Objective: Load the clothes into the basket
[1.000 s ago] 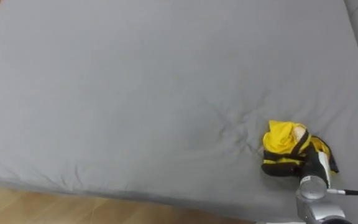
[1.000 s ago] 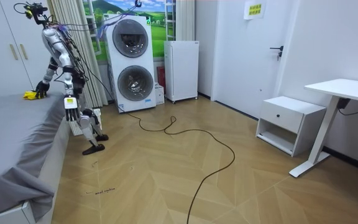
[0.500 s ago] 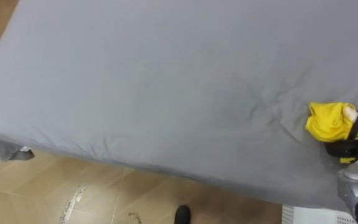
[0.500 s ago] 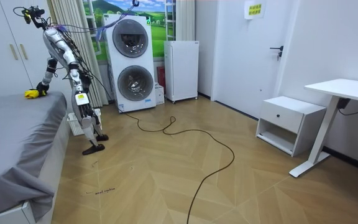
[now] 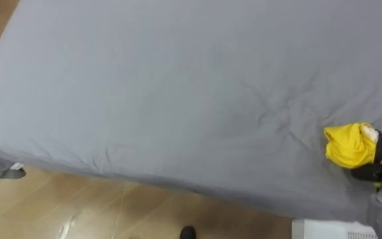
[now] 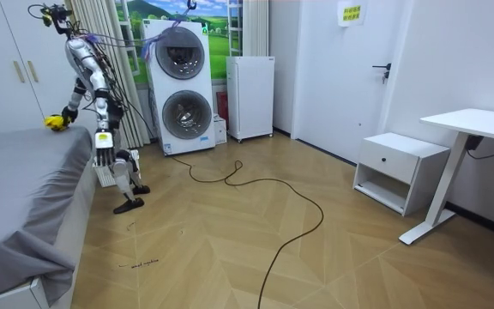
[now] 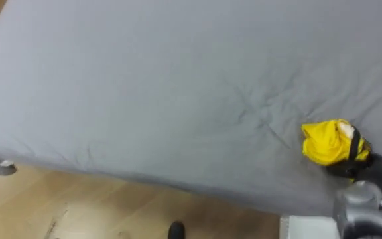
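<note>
Eye views: soft, even light across the grey bed (image 5: 144, 86) | gentle shading in its creases | yellow clothes (image 5: 350, 145) glowing bright against it | room view: bright, flat light on the white walls (image 6: 333, 77) | pale sheen on the wood floor (image 6: 316, 249) | soft shadow under the desk (image 6: 478, 120)

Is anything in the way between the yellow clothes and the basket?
Nothing visible. The right hand grips the yellow clothes near the grey bed's edge; the white basket stands on the floor right beside that edge, below the hand.
</note>
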Available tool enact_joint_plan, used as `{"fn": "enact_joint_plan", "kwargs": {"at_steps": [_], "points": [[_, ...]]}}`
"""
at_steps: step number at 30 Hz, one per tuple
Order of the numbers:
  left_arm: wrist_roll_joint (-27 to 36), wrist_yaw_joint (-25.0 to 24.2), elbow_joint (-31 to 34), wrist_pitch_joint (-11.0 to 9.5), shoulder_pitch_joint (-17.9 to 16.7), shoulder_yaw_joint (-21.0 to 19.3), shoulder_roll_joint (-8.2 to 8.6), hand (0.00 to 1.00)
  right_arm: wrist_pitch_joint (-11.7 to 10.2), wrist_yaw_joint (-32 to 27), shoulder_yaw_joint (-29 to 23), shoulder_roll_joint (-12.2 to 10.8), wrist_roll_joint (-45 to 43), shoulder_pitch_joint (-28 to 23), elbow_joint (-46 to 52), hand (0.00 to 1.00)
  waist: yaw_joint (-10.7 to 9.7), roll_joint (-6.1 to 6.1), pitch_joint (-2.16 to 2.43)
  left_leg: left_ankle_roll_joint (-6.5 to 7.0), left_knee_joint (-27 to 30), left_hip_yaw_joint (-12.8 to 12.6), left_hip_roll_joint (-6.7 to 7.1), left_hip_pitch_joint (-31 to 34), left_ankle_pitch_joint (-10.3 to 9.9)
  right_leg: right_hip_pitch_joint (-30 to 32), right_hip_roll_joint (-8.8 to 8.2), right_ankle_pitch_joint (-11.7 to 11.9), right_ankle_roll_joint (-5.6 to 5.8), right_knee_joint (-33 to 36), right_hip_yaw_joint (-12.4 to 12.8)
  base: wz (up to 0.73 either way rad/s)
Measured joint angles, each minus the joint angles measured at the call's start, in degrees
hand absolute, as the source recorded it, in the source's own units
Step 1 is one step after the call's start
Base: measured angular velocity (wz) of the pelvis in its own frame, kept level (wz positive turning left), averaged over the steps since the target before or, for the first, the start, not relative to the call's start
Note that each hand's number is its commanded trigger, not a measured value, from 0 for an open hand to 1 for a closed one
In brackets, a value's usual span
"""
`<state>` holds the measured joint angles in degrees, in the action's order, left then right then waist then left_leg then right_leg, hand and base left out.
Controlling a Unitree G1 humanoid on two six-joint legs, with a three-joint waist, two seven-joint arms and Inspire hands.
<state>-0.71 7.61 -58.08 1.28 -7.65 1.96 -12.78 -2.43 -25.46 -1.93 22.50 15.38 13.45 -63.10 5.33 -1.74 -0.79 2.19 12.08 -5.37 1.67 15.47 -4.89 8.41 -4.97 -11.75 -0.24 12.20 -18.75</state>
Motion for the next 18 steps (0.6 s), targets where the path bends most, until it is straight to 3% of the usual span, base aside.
{"fn": "enact_joint_plan", "kwargs": {"at_steps": [2, 3, 8, 14, 18], "points": [[-0.85, 0.85, 1.13, -0.57, -0.76, -0.8, 0.16, 0.0, 0.0, 0.46, -0.25, -0.5, 0.03, -4.62, 4.75, 1.0, -1.83, -1.28, 0.66, -0.01, -0.98, -1.25, 0.11, -3.29, -0.02, -3.49, 0.26, 0.11, 0.2, -1.64, 0.13, -0.06], [-1.22, 0.86, 1.17, -0.8, -0.81, -0.85, 0.19, 0.0, -0.01, 0.72, -0.57, -0.66, 0.03, -5.6, 6.17, 1.0, -1.92, -1.44, 0.74, -0.01, -1.21, -1.72, 0.12, -3.99, -0.02, -4.05, 0.24, 0.09, 0.25, -1.7, 0.33, -0.23], [-1.26, 0.84, 2.79, -1.45, -2.33, -1.88, 0.72, 0.0, 0.06, 2.07, -2.16, -2.18, -2.73, -12.15, 16.6, 1.0, -3.79, -1.67, 0.81, -0.55, -3.48, -4.01, -0.18, -11.05, -0.91, -7.99, 0.97, 0.06, 0.25, -2.48, 4.87, -0.44], [-1.27, 0.43, 2.73, -1.47, -2.88, -1.92, 1.11, 0.0, 0.07, 2.83, -3.05, -2.48, -2.85, -15.67, 23.71, 1.0, -6.6, -1.63, 0.63, -0.81, -4.72, -6.47, -0.58, -15.51, -1.53, -10.69, 1.27, -0.08, 0.33, -2.53, 7.73, -0.26], [-3.42, 0.46, 2.69, -1.16, -3.27, -3.86, 1.12, 0.0, 0.04, 2.94, -4.82, -2.67, -5.39, -17.73, 27.13, 1.0, -7.18, -1.59, 0.61, -0.98, -4.72, -7.3, -1.0, -17.06, -2.36, -11.6, 1.76, -0.09, 0.32, -2.6, 9.17, -0.23]]}}
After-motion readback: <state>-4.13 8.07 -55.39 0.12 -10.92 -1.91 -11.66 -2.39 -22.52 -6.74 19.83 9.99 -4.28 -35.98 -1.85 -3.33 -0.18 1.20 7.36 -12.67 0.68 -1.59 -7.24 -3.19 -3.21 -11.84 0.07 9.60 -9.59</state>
